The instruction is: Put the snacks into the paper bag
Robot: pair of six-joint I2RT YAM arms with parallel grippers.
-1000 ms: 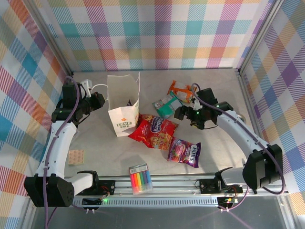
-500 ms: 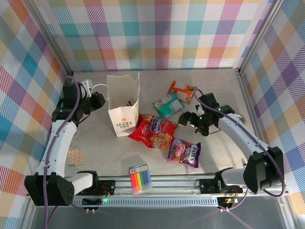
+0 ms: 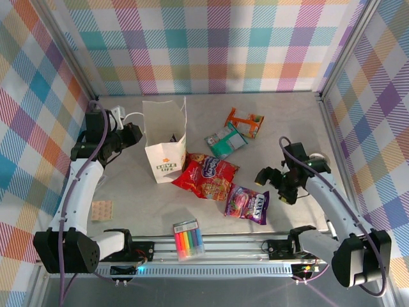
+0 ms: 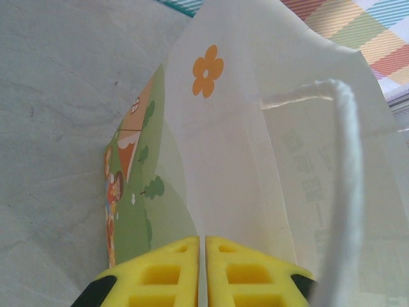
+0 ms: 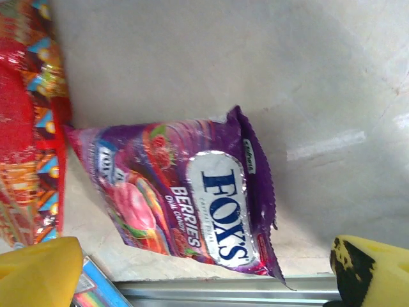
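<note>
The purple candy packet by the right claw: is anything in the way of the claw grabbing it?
Nothing visible is. The right gripper is open close to the purple packet, which lies flat with nothing on top of it. The red packet lies on the side away from the gripper, out of its path.

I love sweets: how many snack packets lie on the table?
4: red packet beside the paper bag, purple packet nearer the front, teal-and-white packet and orange packet behind. The bag may hide more.
</note>
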